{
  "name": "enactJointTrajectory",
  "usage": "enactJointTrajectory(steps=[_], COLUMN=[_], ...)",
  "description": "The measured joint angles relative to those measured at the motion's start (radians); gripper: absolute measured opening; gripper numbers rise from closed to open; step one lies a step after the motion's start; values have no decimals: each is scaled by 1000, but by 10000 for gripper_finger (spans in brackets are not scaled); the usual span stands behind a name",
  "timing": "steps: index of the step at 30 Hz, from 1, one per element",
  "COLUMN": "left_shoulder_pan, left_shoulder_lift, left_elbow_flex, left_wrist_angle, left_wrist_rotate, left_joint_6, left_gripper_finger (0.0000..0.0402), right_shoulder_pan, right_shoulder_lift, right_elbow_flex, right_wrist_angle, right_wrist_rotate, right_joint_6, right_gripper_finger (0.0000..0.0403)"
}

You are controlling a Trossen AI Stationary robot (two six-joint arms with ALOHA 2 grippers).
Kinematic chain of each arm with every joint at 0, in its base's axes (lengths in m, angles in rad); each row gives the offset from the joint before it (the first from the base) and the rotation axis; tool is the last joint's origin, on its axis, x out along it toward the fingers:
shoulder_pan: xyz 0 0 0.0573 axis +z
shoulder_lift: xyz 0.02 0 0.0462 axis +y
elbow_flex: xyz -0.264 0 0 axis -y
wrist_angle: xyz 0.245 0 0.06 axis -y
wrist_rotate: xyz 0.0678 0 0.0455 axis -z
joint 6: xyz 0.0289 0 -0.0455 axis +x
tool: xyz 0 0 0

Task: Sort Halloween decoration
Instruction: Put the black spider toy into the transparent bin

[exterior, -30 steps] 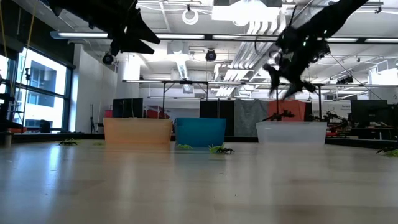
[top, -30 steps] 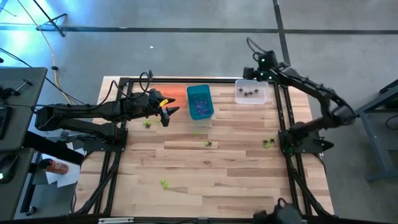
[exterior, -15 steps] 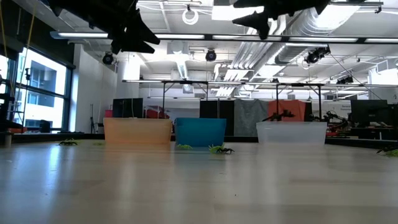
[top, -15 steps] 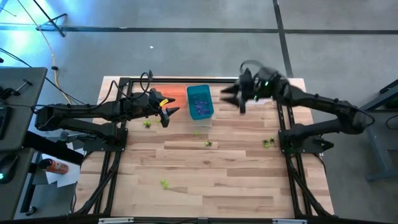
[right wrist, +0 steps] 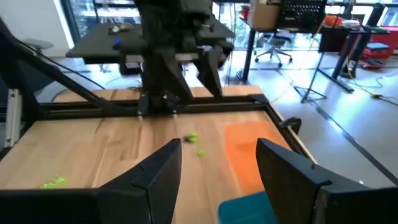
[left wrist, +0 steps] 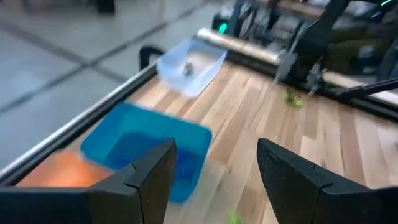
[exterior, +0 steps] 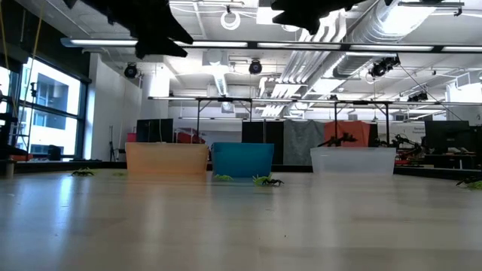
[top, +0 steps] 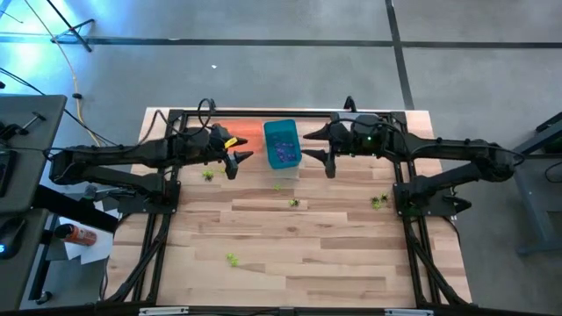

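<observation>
A light wooden table (top: 290, 241) is seen, edged by a black frame (top: 167, 219). Along its far edge an orange bin (top: 241, 132), a teal bin (top: 282, 145) and a clear bin (left wrist: 189, 65) are set. Small yellow-green trinkets (top: 293, 203) are scattered over the boards.

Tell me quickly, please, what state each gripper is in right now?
Left gripper: open, holding nothing.
Right gripper: open, holding nothing.

left hand (top: 235, 160) agape, right hand (top: 318, 146) agape
</observation>
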Motion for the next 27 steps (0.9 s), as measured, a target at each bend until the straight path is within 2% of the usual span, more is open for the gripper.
enactJointTrajectory(steps=[2, 5, 7, 10, 12, 14, 17, 20, 24, 27], left_shoulder_pan=[4, 25, 43, 51, 46, 32, 8, 3, 31, 48], left_shoulder_lift=[6, 54, 89, 129, 145, 153, 162, 168, 185, 201], left_elbow_flex=[96, 220, 241, 195, 127, 54, -46, -118, -157, -179], left_wrist_angle=[-207, -602, -838, -1038, -1060, -1000, -857, -705, -703, -703], left_wrist_rotate=[-20, -23, -15, -8, 31, 86, 98, 52, -15, -19], left_joint_6=[-43, -162, -285, -519, -687, -803, -844, -866, -968, -976], left_gripper_finger=[206, 197, 190, 180, 174, 171, 168, 168, 168, 168], right_shoulder_pan=[-10, -27, -36, -47, -53, -56, -60, -60, -60, -60], right_shoulder_lift=[1, 1, 1, 1, 1, 1, 1, 1, 1, 1], right_elbow_flex=[0, 0, 0, 0, 0, 0, 0, 0, 0, 0], right_wrist_angle=[-1, -1, -1, -4, -11, -17, -17, -17, -17, -17], right_wrist_rotate=[1, 2, 13, 26, 27, 27, 27, 26, 26, 30], right_joint_6=[7, 8, 12, 35, 34, 35, 35, 35, 35, 35], right_gripper_finger=[204, 204, 204, 204, 204, 204, 204, 204, 204, 204])
